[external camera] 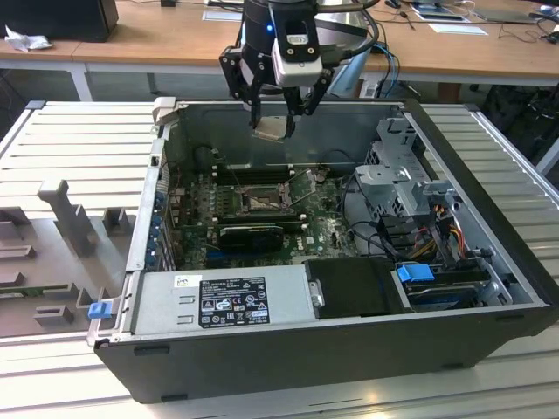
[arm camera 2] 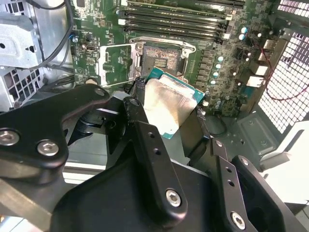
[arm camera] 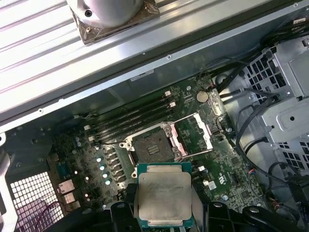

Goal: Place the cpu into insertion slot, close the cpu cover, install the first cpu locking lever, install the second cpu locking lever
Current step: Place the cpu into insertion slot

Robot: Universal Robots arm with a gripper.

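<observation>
cpu (external camera: 269,129) is hanging gripped between the fingers of the gripper (external camera: 278,118), above the far side of the open computer case (external camera: 349,367). insertion slot (external camera: 260,202) is lying bare below, well apart, with the cpu cover (arm camera: 193,135) swung open beside it. i judge the placing step is in hand, and it is calling for squaring the chip over the socket.

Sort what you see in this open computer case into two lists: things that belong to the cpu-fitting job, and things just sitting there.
Job in hand:
- gripper, above the motherboard
- cpu, held between its fingers
- insertion slot, still bare
- cpu cover, swung open beside the slot

Just sitting there:
- memory slots
- power supply
- drive cage
- black card
</observation>
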